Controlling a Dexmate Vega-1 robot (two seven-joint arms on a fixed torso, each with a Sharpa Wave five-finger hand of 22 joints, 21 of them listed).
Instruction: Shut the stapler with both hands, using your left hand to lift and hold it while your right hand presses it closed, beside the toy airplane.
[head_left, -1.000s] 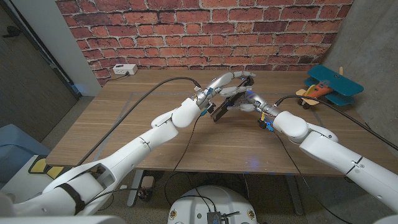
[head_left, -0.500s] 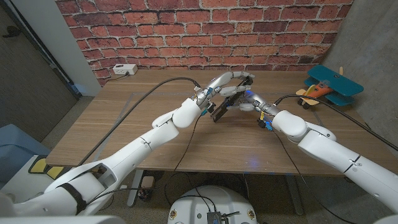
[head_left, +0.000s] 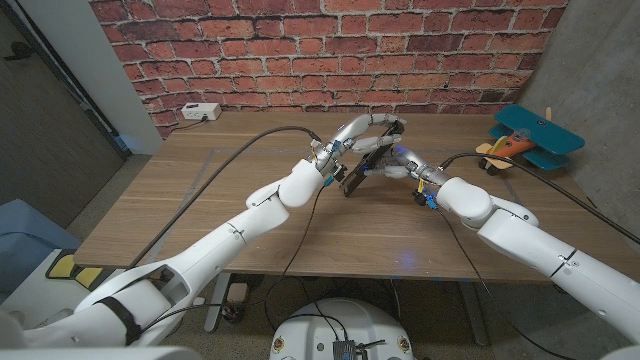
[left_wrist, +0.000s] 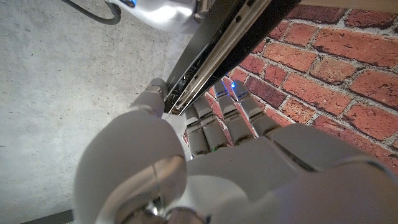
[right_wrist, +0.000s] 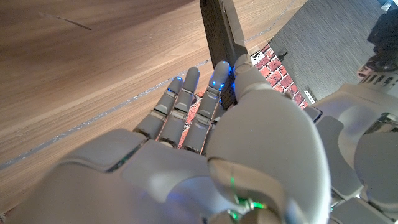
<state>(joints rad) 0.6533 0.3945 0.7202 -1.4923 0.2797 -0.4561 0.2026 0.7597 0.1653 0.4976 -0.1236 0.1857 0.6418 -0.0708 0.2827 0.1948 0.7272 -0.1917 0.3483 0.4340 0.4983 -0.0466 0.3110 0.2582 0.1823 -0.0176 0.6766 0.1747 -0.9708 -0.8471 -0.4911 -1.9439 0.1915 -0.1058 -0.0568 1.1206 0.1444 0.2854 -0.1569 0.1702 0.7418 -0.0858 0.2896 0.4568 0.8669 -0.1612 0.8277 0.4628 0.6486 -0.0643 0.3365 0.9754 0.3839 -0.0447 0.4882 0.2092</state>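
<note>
The black stapler (head_left: 362, 166) hangs tilted above the table's middle, lifted off the wood. My left hand (head_left: 372, 128) arches over it and grips its upper end. In the left wrist view the stapler (left_wrist: 219, 42) runs past the left hand's fingers (left_wrist: 219, 122), its metal rail showing in a narrow gap between the two arms. My right hand (head_left: 397, 164) meets the stapler from the right. In the right wrist view the stapler (right_wrist: 221, 28) sits pinched between thumb and fingers of the right hand (right_wrist: 205, 118). The blue and orange toy airplane (head_left: 530, 138) stands at the table's far right.
A white power strip (head_left: 200, 111) lies at the back left by the brick wall. Black cables (head_left: 270, 130) trail over the wooden table (head_left: 200, 200) from both wrists. In the right wrist view the left hand (right_wrist: 364, 143) is close beside the right hand.
My right arm has stayed almost still against the stapler. The left hand keeps the stapler raised in the same spot.
</note>
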